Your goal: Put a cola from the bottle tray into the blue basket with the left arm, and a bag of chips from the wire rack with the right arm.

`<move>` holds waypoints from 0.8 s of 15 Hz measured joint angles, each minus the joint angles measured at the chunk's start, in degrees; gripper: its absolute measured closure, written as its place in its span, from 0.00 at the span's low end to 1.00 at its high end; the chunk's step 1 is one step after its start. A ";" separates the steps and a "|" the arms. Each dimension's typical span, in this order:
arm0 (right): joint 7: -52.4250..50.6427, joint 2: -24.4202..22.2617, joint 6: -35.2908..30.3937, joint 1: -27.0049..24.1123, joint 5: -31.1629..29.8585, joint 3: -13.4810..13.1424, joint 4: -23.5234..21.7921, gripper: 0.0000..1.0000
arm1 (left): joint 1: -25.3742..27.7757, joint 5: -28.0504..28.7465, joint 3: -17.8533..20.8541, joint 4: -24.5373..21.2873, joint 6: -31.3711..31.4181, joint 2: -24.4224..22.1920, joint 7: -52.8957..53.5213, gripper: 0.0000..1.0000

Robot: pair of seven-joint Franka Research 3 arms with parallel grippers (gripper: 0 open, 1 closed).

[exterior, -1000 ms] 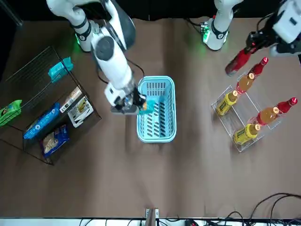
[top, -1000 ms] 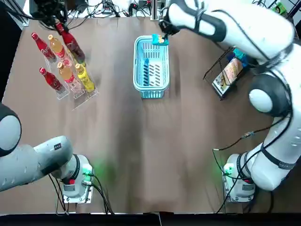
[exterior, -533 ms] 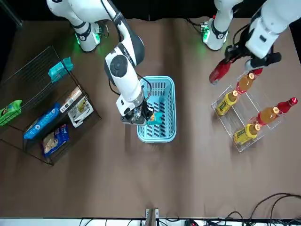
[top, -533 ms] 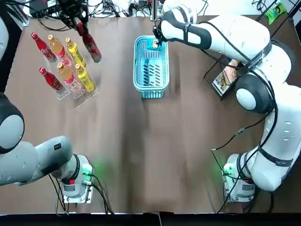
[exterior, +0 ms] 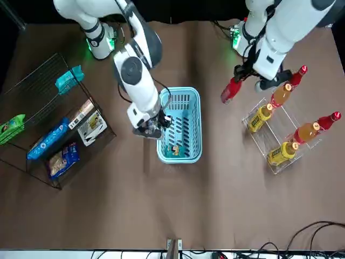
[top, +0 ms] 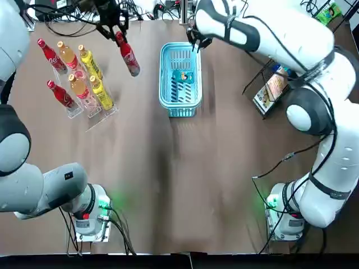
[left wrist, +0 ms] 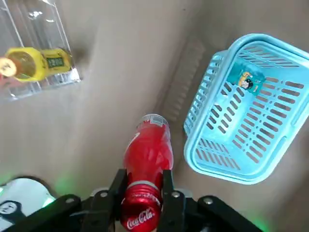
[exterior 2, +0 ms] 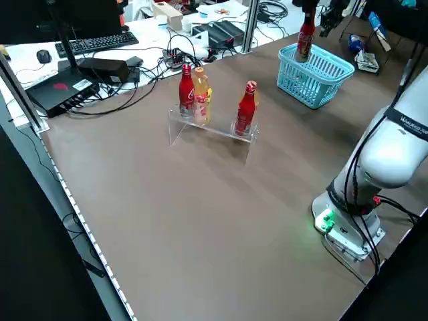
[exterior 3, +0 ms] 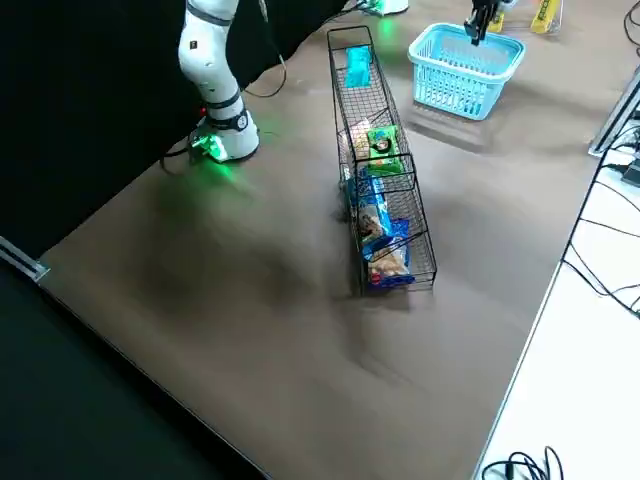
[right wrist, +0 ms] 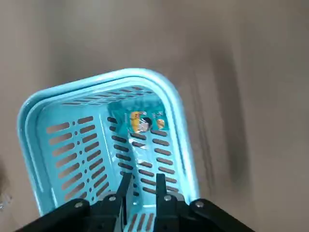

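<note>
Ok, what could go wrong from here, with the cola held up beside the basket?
The left claw grips the cola by its neck, tilted, so it may slip. The right claw hangs over one end of the blue basket, where the arms could collide. The chips bag lies inside, and a dropped cola might crush it.

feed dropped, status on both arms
Left end effector shut on cola, airborne between bottle tray and blue basket. Right end effector open over basket rim, may crowd drop. Chips bag inside.
</note>
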 joint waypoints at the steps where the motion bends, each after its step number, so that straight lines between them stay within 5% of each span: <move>1: -0.10 -1.26 -1.94 -0.52 -0.07 -0.34 0.17 0.71 | -1.07 0.00 -0.04 0.00 0.70 0.83 -1.82 0.66; 6: -19.51 -9.84 -17.40 -12.67 -0.34 -1.10 0.42 0.68 | -11.95 1.36 -0.05 0.04 11.63 7.63 -13.05 0.66; 10: -36.00 -14.46 -23.22 -23.24 -0.32 -1.23 0.44 0.63 | -20.46 9.69 0.05 0.92 17.45 13.79 -22.81 0.66; 12: -42.95 -16.20 -25.24 -27.90 -0.32 -1.27 0.42 0.49 | -24.56 13.89 0.18 3.10 18.67 17.99 -27.46 0.66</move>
